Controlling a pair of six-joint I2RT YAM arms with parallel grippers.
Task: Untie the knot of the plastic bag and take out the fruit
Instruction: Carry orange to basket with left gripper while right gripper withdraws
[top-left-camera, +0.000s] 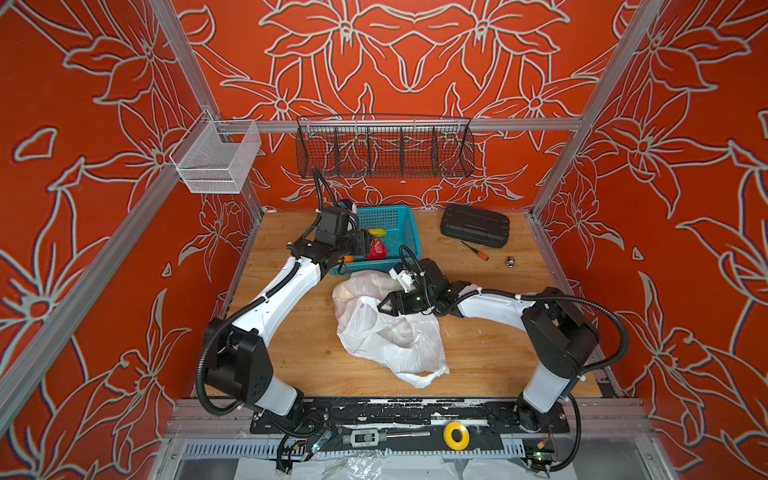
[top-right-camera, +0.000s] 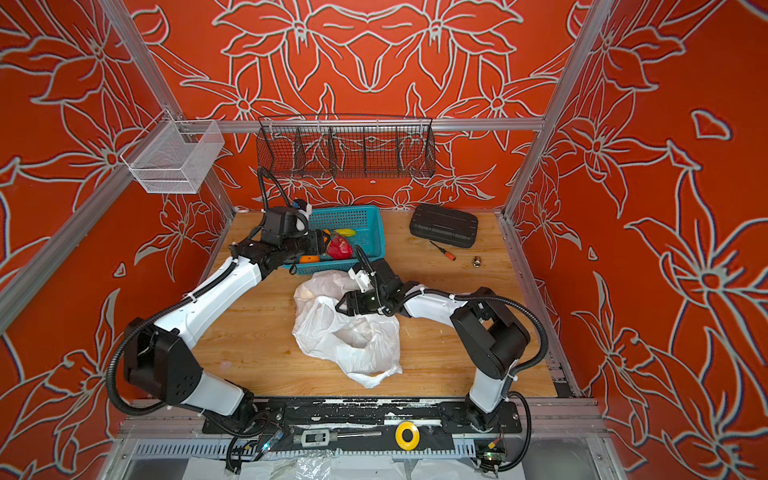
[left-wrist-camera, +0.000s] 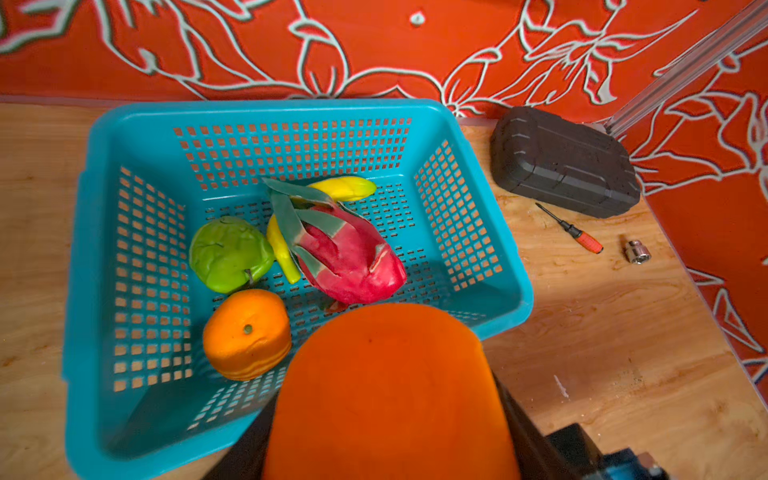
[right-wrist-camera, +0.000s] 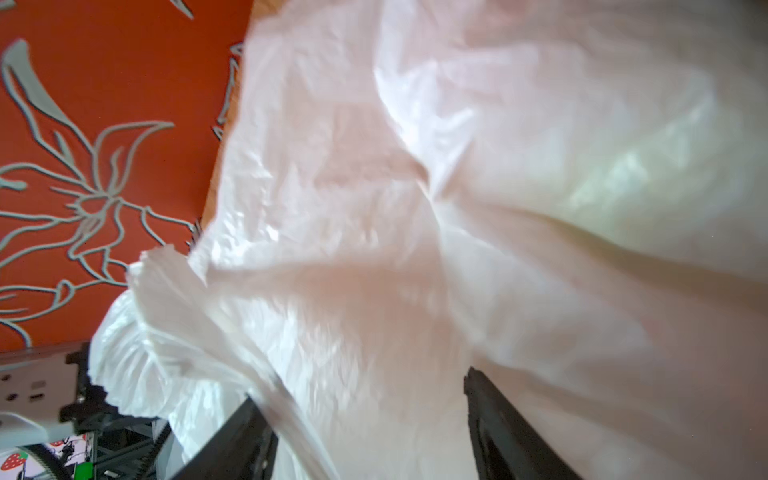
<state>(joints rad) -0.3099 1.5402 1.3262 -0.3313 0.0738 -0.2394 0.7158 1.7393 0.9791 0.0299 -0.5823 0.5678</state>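
**Orange over the basket, bag still to check**

Our left gripper clamps an orange above the basket, placed to drop beside the dragon fruit, green fruit and second orange; a banana lies with them. Our right gripper sits at the bag, jaws apart with film draped between them, pinching nothing that we can see, probably to spread the mouth. The bag lies crumpled on the table, just in front of the basket. No knot shows, so we judge it undone. A pale lump glows through the film, likely fruit inside. We read no label or writing.
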